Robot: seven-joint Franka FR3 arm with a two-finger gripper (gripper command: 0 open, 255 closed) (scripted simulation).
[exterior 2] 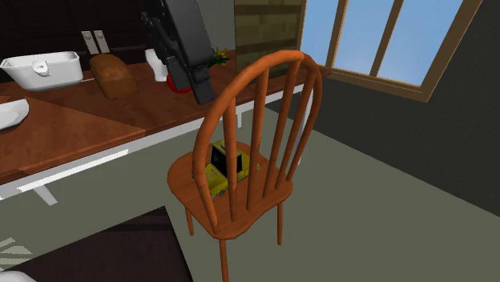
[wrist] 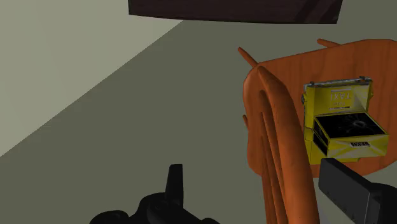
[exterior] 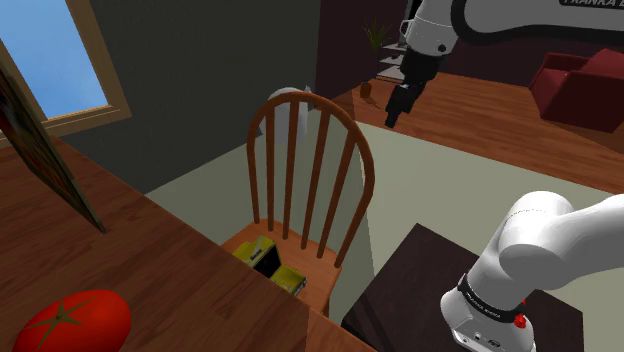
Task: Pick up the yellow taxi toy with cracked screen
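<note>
the approach is the step in hand. the pincer [exterior: 398, 110] hangs high in the air, its two fingers wide apart with nothing between them. the yellow taxi toy [wrist: 343, 121] lies well below it and off to one side, on the seat [wrist: 337, 57] of a wooden chair [exterior 2: 240, 224], beyond the chair's spindle back [wrist: 283, 133]. the next move, i judge, calls for shifting over the seat clear of that curved back, then descending to straddle the toy before closing.
</note>
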